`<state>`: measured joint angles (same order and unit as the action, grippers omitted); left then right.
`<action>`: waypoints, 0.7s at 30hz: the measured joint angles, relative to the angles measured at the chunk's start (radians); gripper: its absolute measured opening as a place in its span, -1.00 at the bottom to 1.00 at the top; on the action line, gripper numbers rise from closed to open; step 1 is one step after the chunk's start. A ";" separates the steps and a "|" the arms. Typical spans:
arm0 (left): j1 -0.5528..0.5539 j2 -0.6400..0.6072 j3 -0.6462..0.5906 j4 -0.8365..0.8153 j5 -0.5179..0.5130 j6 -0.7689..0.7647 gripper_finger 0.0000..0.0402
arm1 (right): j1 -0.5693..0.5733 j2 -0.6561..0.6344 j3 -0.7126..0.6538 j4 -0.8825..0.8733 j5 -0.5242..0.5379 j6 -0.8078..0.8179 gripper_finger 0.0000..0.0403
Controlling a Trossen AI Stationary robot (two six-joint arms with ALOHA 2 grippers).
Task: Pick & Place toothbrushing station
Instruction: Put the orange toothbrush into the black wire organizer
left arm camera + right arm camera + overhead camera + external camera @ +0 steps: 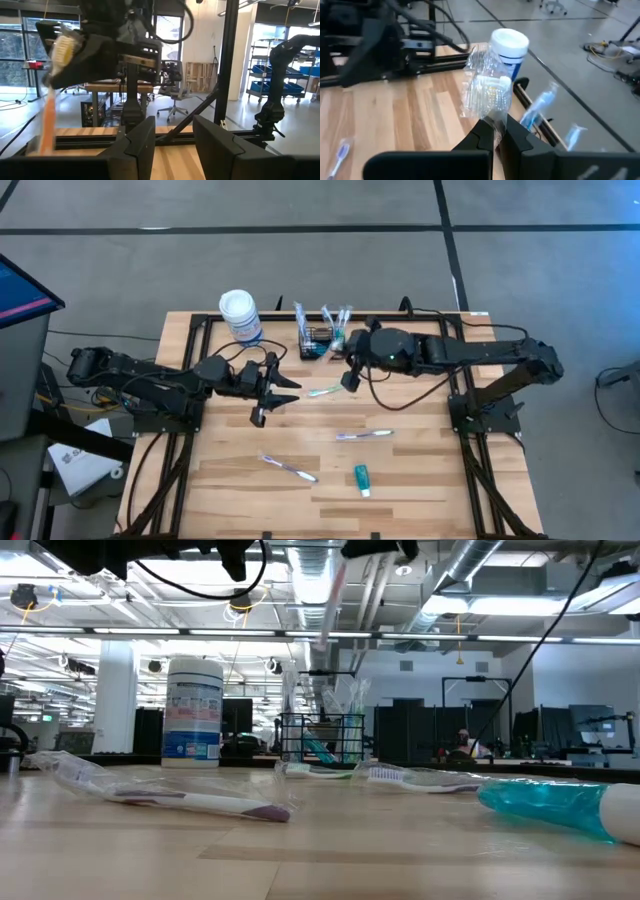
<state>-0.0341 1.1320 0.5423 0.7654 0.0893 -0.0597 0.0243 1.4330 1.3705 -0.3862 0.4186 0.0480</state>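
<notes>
- Toothbrushing station, a small black wire-mesh rectangular basket, stands at the far middle of the pale wooden counter, with several plastic-wrapped toothbrushes upright in it.
- White-lidded round canister with a blue label stands just to the basket's left.
- Right pincer hangs above the counter just right of the basket, closed on a clear-wrapped toothbrush.
- Left pincer hovers over the counter's left half, its dark fingers parted with nothing between them.
- Loose on the counter lie a green-handled toothbrush, a wrapped purple toothbrush, a second wrapped purple toothbrush and a teal toothpaste tube.
</notes>
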 joint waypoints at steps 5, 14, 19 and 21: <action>0.000 0.000 0.000 -0.002 0.000 0.000 -0.37 | -0.083 -0.022 -0.057 0.020 -0.098 0.009 -1.00; 0.000 0.000 0.000 -0.010 0.000 0.000 -0.37 | -0.234 -0.024 -0.086 0.025 -0.198 0.011 -1.00; 0.000 0.000 0.000 -0.016 0.000 0.000 -0.37 | -0.289 -0.024 -0.086 0.011 -0.216 -0.003 -1.00; 0.000 0.000 0.000 -0.028 0.000 0.000 -0.37 | -0.315 -0.024 -0.086 -0.010 -0.222 -0.002 -1.00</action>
<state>-0.0341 1.1320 0.5426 0.7376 0.0895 -0.0601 -0.2904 1.4090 1.2844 -0.3962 0.1969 0.0458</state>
